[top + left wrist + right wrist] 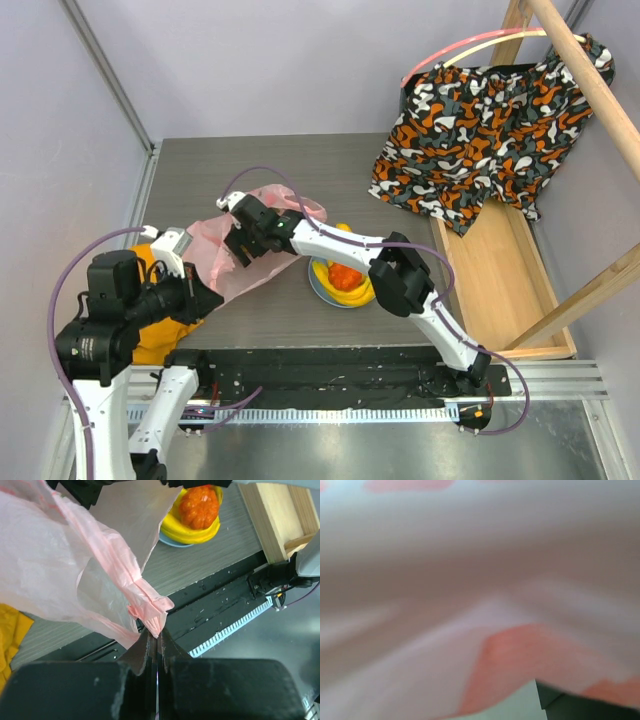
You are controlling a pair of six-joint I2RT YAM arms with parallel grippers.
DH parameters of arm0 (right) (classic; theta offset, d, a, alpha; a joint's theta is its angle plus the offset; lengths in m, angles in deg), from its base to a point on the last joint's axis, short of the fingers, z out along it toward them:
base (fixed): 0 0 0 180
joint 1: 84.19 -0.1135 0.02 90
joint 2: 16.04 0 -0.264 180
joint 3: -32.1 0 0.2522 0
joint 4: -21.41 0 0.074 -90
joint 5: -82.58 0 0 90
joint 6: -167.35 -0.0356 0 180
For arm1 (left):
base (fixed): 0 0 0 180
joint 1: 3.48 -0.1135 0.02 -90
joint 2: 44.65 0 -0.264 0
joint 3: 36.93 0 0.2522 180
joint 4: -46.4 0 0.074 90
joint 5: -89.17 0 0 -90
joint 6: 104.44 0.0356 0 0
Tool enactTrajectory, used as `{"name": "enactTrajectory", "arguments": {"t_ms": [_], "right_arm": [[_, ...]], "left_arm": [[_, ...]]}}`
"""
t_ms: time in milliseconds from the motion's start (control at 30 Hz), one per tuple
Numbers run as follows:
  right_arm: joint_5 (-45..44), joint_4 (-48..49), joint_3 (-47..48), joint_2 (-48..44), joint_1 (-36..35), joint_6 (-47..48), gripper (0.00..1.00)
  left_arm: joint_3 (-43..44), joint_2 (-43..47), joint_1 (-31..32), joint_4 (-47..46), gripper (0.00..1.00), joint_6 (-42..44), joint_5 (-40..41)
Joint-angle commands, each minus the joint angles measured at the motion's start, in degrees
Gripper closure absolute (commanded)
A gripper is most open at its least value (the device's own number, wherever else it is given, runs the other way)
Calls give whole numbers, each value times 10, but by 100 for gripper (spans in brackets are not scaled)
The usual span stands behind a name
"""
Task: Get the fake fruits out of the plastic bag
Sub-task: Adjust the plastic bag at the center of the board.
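— What's sitting on my table [200,180] besides the job itself?

— A round light-blue plate [318,292], near the front, about the middle.

— And on my left?

— An orange cloth [165,335], bunched up at the near left corner.

— The right side?

— My long wooden tray [500,275] lies along the table's right edge. An orange-black-white patterned fabric [480,130] is draped from the slanting wooden pole [590,80] and hangs over the tray's far end.

— Anything nearer to me?

— A black strip [330,365] runs along the front edge.
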Motion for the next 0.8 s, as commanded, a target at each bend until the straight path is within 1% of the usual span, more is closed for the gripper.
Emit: {"name": "enactTrajectory", "arguments": {"t_ms": [0,33,100,200,267,300,333,367,400,433,467,533,567,600,633,700,767], "right_arm": [[-13,32,66,25,-3,-17,18],[-9,32,81,29,-2,-18,18],[0,32,87,31,-3,-21,18],[-5,32,60,10,-3,-10,18],[-30,32,-11,-44,-5,-4,17],[-27,32,-44,-73,-4,-3,17],[-20,29,-109,-127,-6,-2,17],[-4,24,-141,-160,-8,-3,17],[12,18,-170,-187,-10,-5,17],[29,13,-215,-209,-10,-3,18],[43,15,-234,-246,-16,4,18],[40,24,-255,-256,-18,22,18],[44,25,-251,-245,-18,27,18],[46,28,-243,-232,-18,32,18],[46,28,-221,-221,-19,34,18],[49,30,-200,-188,-19,30,17],[78,34,-174,-159,-20,23,17]], "left_arm": [[53,-10,-11,75,100,6,-28],[77,-19,-12,78,100,9,-36],[96,-31,-12,76,100,11,-55],[115,-50,-13,78,100,18,-65],[143,-59,-13,95,100,25,-65],[165,-63,-12,105,100,28,-66],[190,-67,-13,132,100,32,-66],[215,-74,-13,145,100,32,-65],[269,-75,-13,154,100,32,-57],[288,-74,-14,167,100,31,-49],[300,-71,-14,170,100,27,-45],[266,-53,-14,166,100,20,-55],[238,-44,-32,161,100,17,-66],[211,-33,-43,156,100,8,-77],[153,-28,-48,145,100,4,-97],[96,-26,-61,130,100,-5,-93],[33,-30,-62,118,100,-10,-85]]}}
